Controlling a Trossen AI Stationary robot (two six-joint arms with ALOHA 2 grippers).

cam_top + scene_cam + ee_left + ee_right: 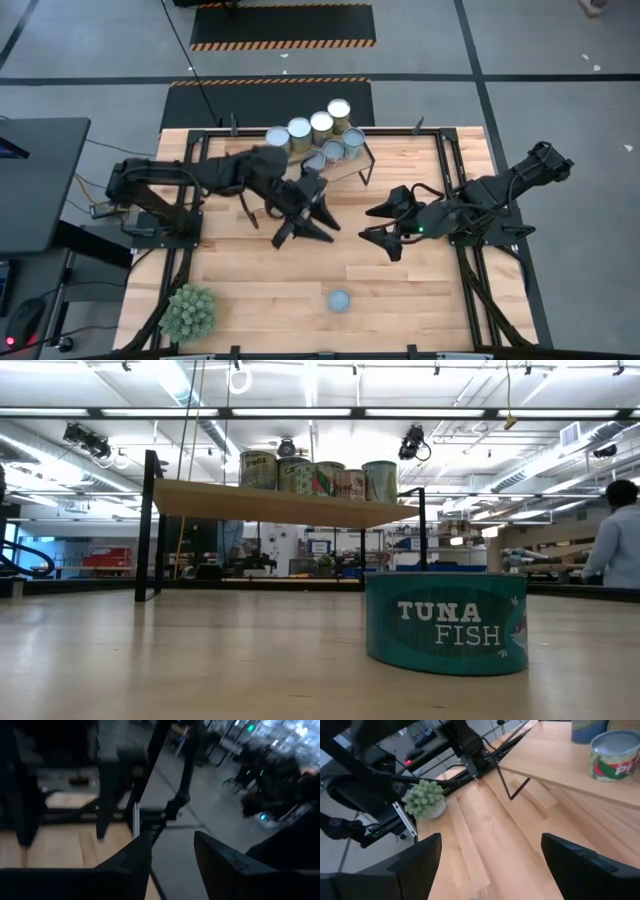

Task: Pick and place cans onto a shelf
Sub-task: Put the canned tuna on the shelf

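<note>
The shelf sits at twelve o'clock on the table, its long axis running from nine toward three. Seven cans stand upright on it; an eighth, the tuna can, lies flat at six o'clock. Only the low view shows that can's label. The left gripper, below the shelf, holds nothing, fingers parted. The right gripper spreads wide, empty. One plant sits at seven o'clock.

Spiky green plant on my table's near-left corner. Black desk left of table. Hazard-striped floor mats beyond far edge. Person at right in room behind.
</note>
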